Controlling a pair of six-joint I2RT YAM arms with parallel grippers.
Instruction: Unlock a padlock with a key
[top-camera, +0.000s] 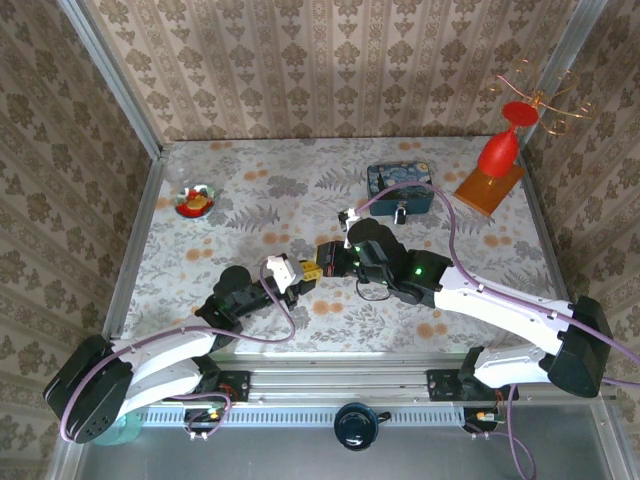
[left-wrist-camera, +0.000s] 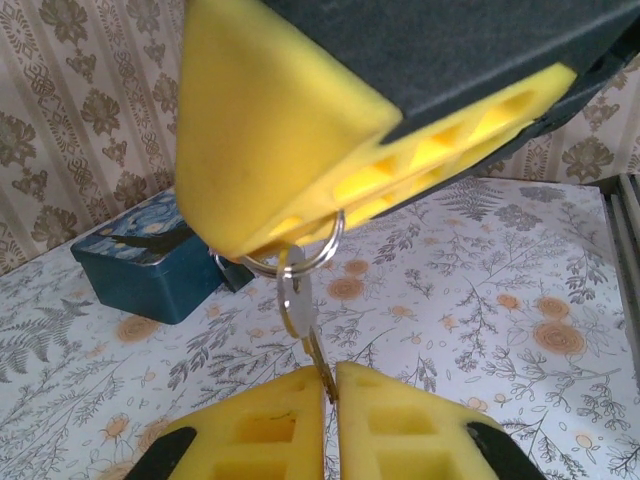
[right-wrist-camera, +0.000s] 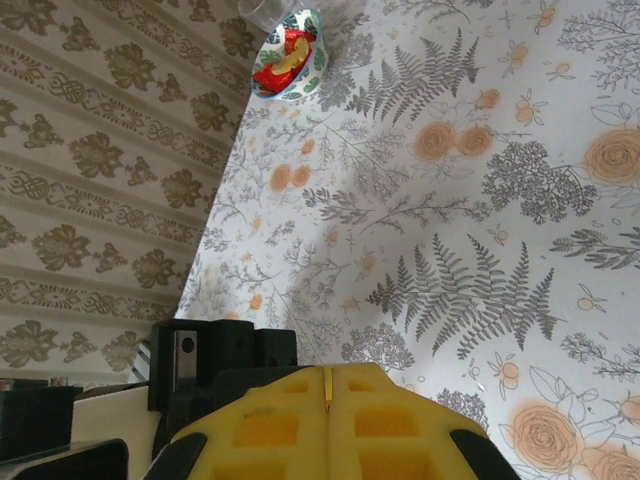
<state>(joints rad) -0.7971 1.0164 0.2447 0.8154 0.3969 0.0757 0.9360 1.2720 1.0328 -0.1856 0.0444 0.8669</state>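
Note:
Above the middle of the table my two grippers meet. The right gripper (top-camera: 328, 258) (right-wrist-camera: 327, 385) is shut on a silvery key ring (left-wrist-camera: 300, 256), with a thin brass edge showing between its pads. A key (left-wrist-camera: 296, 300) hangs from that ring below the right gripper's yellow fingers (left-wrist-camera: 280, 120). My left gripper (top-camera: 306, 272) (left-wrist-camera: 330, 385) is slightly open around the key's blade tip from below. The small dark padlock (top-camera: 400, 213) (left-wrist-camera: 233, 272) hangs at the front of the blue painted tin (top-camera: 400, 185) (left-wrist-camera: 140, 265), apart from both grippers.
A small bowl with red contents (top-camera: 195, 201) (right-wrist-camera: 290, 55) sits at the far left. A red vase on an orange board (top-camera: 497, 160) stands at the far right beside the tin. Papered walls and metal rails enclose the table (top-camera: 250, 215).

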